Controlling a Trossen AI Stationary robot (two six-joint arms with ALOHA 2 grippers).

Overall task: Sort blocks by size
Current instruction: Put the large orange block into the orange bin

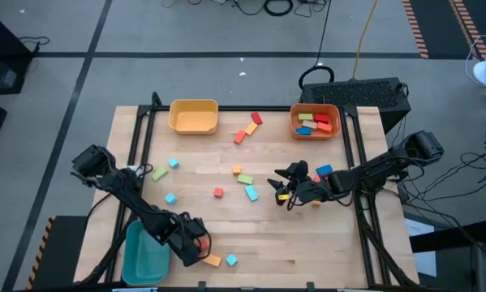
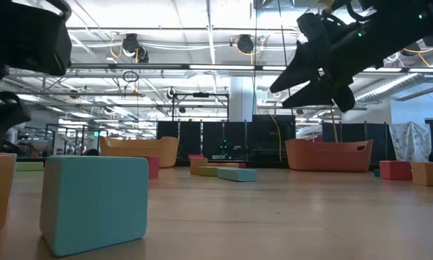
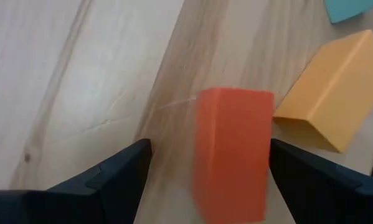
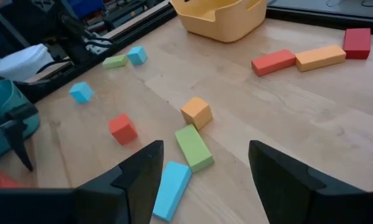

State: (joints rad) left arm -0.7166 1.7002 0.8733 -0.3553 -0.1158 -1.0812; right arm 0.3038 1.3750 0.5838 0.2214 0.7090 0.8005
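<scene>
Jaws of the left gripper point(image 3: 205, 168) stand apart with a red block point(image 3: 231, 152) between the dark fingers; contact with either finger cannot be confirmed. Jaws of the right gripper point(image 4: 202, 171) are spread and empty, raised above the table's middle. Work surface: a pale wooden table point(image 1: 291, 243) with visible plank grain and dark rails along both sides, standing in a workshop with ceiling strip lights. Bins are smooth rounded tubs: a teal bin point(image 1: 143, 255) at the near left corner, a yellow bin point(image 1: 194, 116) and an orange bin point(image 1: 315, 121) at the far edge, the orange one holding several blocks. Loose matte rectangular blocks lie scattered mid-table: a light blue bar point(image 4: 172, 188) touching a green bar point(image 4: 194, 147), then an orange cube point(image 4: 197, 112) and a red cube point(image 4: 122, 128). Just beside the left gripper lie an orange block point(image 3: 332, 102) and a light blue block point(image 1: 231, 259).
</scene>
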